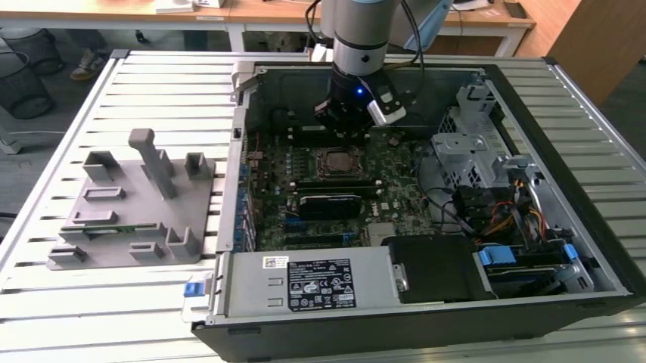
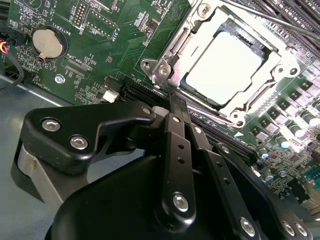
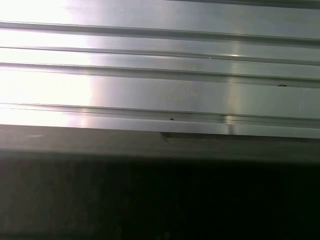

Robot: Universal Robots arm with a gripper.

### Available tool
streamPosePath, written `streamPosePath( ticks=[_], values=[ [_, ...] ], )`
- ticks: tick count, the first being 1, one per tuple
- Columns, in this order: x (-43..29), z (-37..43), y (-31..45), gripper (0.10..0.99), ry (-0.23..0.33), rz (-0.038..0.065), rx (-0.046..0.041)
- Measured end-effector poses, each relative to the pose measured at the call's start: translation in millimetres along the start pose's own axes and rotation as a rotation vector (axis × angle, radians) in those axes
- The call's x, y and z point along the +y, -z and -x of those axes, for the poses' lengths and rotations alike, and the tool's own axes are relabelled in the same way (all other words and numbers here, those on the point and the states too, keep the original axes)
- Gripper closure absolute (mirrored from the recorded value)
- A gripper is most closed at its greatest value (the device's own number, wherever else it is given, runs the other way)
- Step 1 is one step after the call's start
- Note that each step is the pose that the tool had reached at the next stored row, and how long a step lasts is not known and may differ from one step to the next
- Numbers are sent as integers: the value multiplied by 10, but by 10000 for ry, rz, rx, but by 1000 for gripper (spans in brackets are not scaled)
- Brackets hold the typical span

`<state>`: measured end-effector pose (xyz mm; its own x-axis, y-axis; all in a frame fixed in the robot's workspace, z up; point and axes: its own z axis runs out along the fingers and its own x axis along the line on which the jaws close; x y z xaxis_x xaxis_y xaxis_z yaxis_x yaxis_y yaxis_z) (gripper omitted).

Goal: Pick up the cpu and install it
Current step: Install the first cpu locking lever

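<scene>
Pincer (image 2: 172, 100) fingers closed beside socketed cpu (image 2: 223, 62) in second wrist view.

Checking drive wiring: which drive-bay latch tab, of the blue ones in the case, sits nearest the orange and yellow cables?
The left blue tab, directly below the cable bundle; the other blue tab sits against the case wall.

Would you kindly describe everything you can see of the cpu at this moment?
The cpu is a flat square chip with a pale, silvery-white metal top and a thin darker rim. In the second wrist view it lies level inside the metal socket frame on the green motherboard, seated in the opening. The gripper is beside the socket and not holding the chip; its fingers look closed together. In the exterior view the chip sits just below the arm's wrist.
</scene>
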<state>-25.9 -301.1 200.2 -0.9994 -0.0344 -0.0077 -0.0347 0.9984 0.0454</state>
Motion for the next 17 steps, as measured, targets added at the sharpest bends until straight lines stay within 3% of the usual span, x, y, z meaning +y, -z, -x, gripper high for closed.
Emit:
streamPosePath(
  ticks=[3,11,17],
  values=[
    [0,0,0,980,0,-8,-1],
    [9,-1,-25,980,1,-283,13],
    [30,0,-47,980,2,-368,14]
  ],
)
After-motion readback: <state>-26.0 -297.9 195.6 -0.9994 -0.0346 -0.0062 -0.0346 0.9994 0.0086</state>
